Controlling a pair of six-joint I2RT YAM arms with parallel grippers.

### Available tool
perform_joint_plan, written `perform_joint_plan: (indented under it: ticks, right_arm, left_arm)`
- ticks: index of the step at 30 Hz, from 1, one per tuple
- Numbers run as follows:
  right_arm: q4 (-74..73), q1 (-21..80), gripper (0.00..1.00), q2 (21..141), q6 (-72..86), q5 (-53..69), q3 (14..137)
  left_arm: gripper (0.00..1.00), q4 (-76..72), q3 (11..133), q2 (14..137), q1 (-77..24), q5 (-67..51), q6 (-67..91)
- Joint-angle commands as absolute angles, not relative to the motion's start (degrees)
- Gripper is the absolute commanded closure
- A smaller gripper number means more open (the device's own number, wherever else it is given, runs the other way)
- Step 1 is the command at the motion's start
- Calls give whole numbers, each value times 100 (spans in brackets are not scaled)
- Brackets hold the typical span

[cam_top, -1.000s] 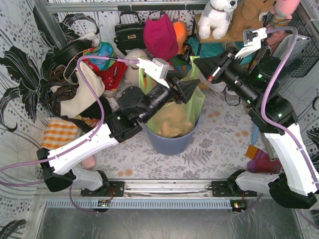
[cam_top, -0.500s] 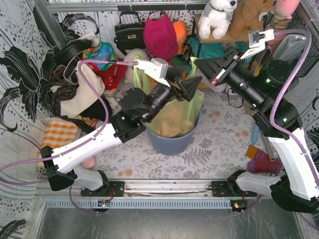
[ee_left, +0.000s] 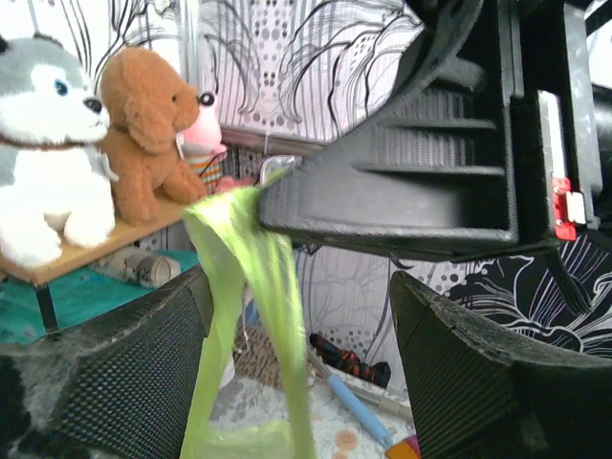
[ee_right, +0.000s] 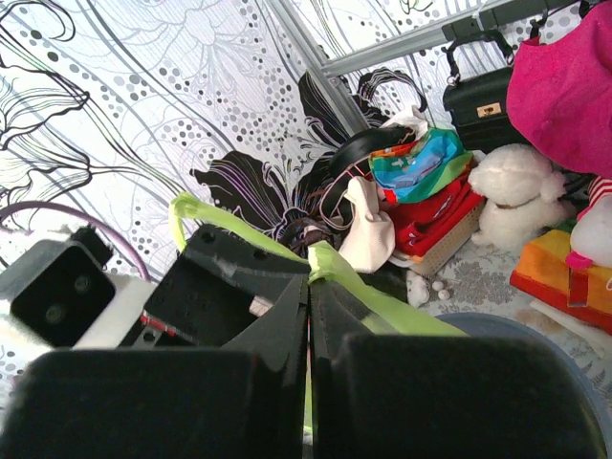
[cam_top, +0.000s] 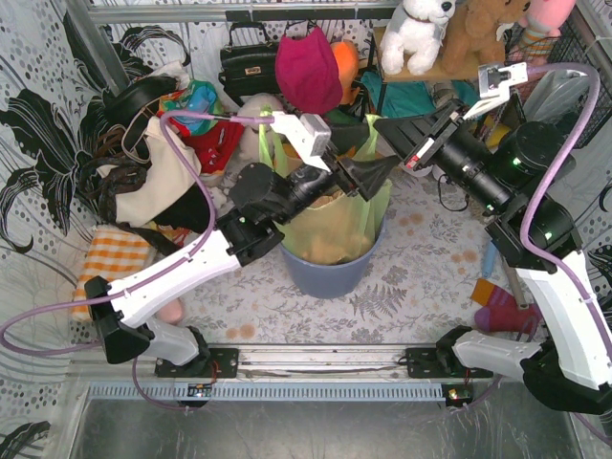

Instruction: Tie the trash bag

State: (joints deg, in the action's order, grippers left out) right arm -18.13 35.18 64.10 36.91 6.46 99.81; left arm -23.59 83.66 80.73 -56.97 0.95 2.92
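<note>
The trash bag point(cam_top: 335, 225) sits in the bin point(cam_top: 325, 273) at frame centre; probably light, limp, slippery. Right tool point(ee_right: 308, 282) clamps a handle strip point(ee_left: 239, 239); left tool point(ee_left: 301, 287) gapes open astride it. Grip strips bunched.

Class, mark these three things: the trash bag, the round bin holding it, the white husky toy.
trash bag point(cam_top: 337, 228): top external view, translucent side wall.
round bin point(cam_top: 330, 277): top external view, front outer wall.
white husky toy point(ee_left: 48, 182): left wrist view, chest.
</note>
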Motion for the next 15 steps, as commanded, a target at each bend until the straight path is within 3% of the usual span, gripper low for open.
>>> perform_joint_plan:
  ticks: [1,11,15]
  right_arm:
    - [-1564,3507,100,6226,3788,681,9895]
    - [-1562,3509,100,6184,3788,682,9856]
    - [-1572,3508,100,6170,3788,685,9860]
  left_arm:
    - [18,-3102,8244,7936,-5138,-1374,803]
    - [19,-3804,8669,8376,-4300,-3970,2030]
    - [20,-3863,8908,8577,-4246,-4323,2243]
